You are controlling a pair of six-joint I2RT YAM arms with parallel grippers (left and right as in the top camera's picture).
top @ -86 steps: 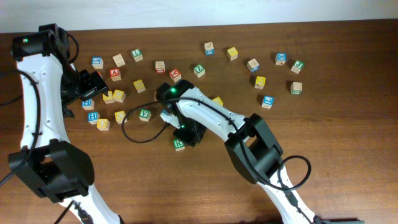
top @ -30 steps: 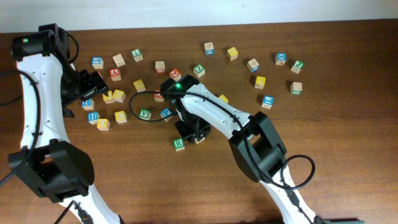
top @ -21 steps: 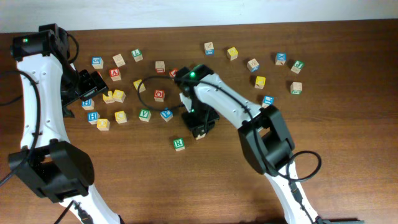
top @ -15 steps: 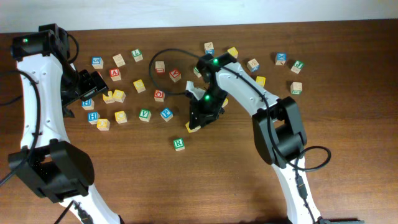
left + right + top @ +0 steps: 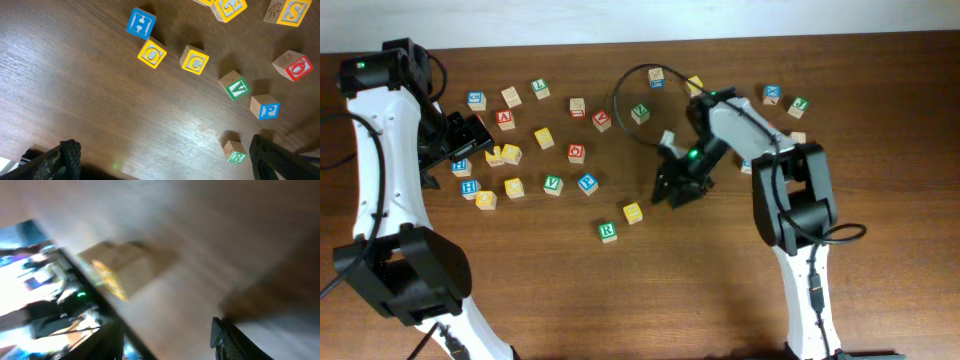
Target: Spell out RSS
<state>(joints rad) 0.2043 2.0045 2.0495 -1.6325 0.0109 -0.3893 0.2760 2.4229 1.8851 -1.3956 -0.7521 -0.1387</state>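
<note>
right gripper (image 5: 672, 190) hangs low over the table (image 5: 520, 290) just beside the yellow cube (image 5: 633, 212). my wrist view is all smear, so i cannot tell whether the fingers are apart or together. that yellow cube sits near the r cube (image 5: 608, 231), not touching it, and its letter is too small to read. left gripper (image 5: 164, 155) is spread wide with nothing in it. a yellow s cube (image 5: 292, 11) shows at the top edge of my left wrist view, above the red cube (image 5: 295, 65). these look like light, stiff little wooden blocks with smooth painted faces. so i'd pinch square across two opposite flat sides, centred, never on the corners, where one could twist out.
</note>
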